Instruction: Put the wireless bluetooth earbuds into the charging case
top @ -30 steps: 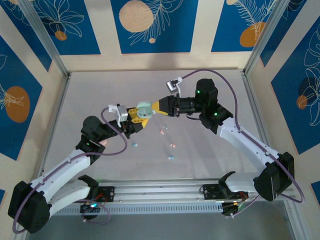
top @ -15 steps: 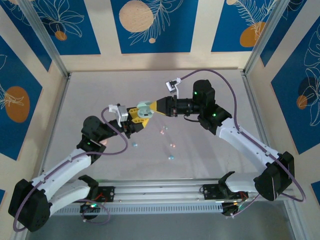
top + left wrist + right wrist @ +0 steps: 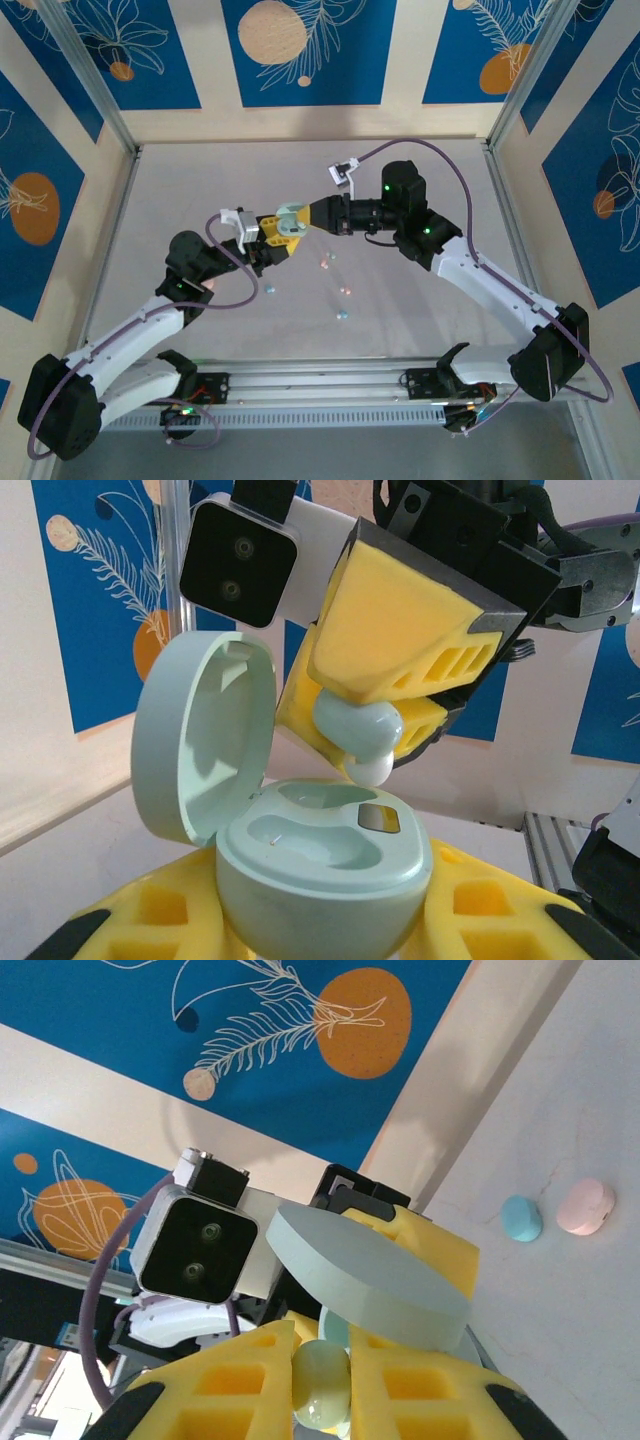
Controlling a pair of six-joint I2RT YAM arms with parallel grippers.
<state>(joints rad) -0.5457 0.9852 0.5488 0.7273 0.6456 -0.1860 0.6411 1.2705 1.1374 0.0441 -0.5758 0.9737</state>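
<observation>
My right gripper (image 3: 322, 1362) is clamped on a mint-green earbud (image 3: 358, 736), pinched between the two yellow fingers with its pale tip pointing down. In the left wrist view that tip hangs just above the open case (image 3: 320, 852), over the far one of the two hollows (image 3: 325, 796), and I can't see it touching the rim.

The left gripper (image 3: 320, 932) is closed around the lower body of the case and holds it off the table (image 3: 420, 180) with its mouth facing up. The lid (image 3: 200, 742) stands swung back to one side, out of the bud's way.

From above, little has changed over the last second. The right arm has crept a touch toward the left one, and the left wrist has stayed about where it was. Neither grip has altered. I read that as the end of the approach, with lining up nearly done and the seating itself not yet begun.

What's left, I judge, is a short, slow descent with the bud turned to match the shape of its hollow. Both hollows look empty, so this would be the first bud in. The risk is a tilted bud catching the rim and twisting in the fingers, or the push shoving the case in the left grip.

Further out, small round pieces (image 3: 342, 314) in pastel colours lie scattered on the table below the grippers.
</observation>
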